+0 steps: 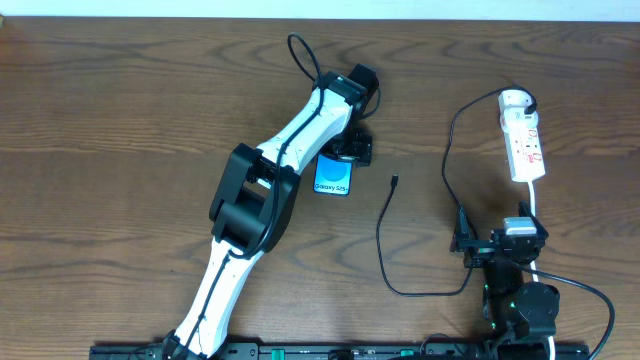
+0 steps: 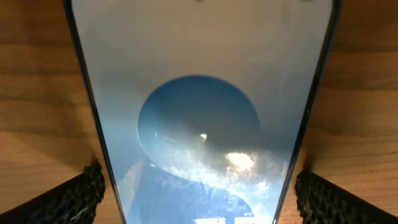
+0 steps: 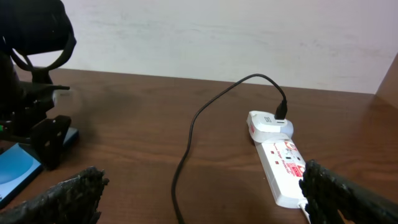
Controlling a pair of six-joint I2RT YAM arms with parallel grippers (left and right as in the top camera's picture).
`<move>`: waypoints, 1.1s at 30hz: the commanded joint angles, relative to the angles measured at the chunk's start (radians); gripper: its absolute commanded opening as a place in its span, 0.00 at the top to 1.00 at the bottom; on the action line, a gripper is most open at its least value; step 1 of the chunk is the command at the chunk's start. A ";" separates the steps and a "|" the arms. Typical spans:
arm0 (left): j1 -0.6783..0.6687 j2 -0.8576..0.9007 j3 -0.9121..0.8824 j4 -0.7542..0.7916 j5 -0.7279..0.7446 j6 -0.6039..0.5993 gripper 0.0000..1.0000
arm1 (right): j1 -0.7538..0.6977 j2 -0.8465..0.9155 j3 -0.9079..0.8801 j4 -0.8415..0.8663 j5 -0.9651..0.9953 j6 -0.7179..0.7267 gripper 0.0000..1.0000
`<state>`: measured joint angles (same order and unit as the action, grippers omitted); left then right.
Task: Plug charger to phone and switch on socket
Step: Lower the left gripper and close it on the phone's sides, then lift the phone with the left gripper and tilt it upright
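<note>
Overhead: left arm [image 1: 262,190] stretched long on a diagonal, reaching far forward over the table [image 1: 120,120], wrist bent down. Left tool [image 1: 345,155] sits over the far end of the phone [image 1: 332,178].

Phone lies flat, screen up and lit, blue disc on white, black rim. In the left wrist view it fills the frame between the two fingers [image 2: 84,196].

Left tool spread about as wide as the phone, fingers just outside its two long edges with a small gap on each side. It does not hold the phone yet.

Charger [image 1: 383,240]: thin black cable, its tip [image 1: 394,181] loose on the table to the right of the left tool, near the phone but apart from it. Other end is plugged into the rounded end of the socket [image 1: 525,140].

Right arm [image 1: 515,290] folded back close to its base. Right tool [image 3: 202,177] spread wide, empty, off the table. Socket lies ahead of it, slightly to its right, with the cable running across the table just ahead of it.
</note>
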<state>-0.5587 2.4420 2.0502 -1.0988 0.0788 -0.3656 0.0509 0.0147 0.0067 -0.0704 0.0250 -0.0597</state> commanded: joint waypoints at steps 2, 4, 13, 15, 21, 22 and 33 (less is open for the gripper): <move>0.002 0.023 -0.037 -0.008 -0.013 0.006 0.08 | -0.005 -0.003 -0.001 -0.004 -0.002 -0.009 0.01; 0.002 0.023 -0.037 -0.006 -0.013 0.006 0.09 | -0.005 -0.003 -0.001 -0.004 -0.001 -0.009 0.01; 0.002 0.023 -0.037 -0.005 -0.012 0.006 0.18 | -0.005 -0.003 -0.001 -0.004 -0.001 -0.009 0.01; 0.002 0.023 -0.037 -0.005 -0.012 0.006 0.18 | -0.005 -0.003 -0.001 -0.004 -0.001 -0.009 0.01; 0.002 0.016 -0.036 -0.006 -0.011 -0.003 0.20 | -0.005 -0.003 -0.001 -0.004 -0.001 -0.009 0.01; 0.002 0.012 -0.036 -0.006 -0.011 -0.006 0.21 | -0.005 -0.003 -0.001 -0.004 -0.001 -0.009 0.01; 0.002 -0.037 -0.036 -0.018 -0.007 -0.013 0.22 | -0.005 -0.003 -0.001 -0.004 -0.001 -0.009 0.01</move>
<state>-0.5591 2.4313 2.0380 -1.1000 0.0799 -0.3676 0.0509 0.0147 0.0067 -0.0700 0.0246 -0.0597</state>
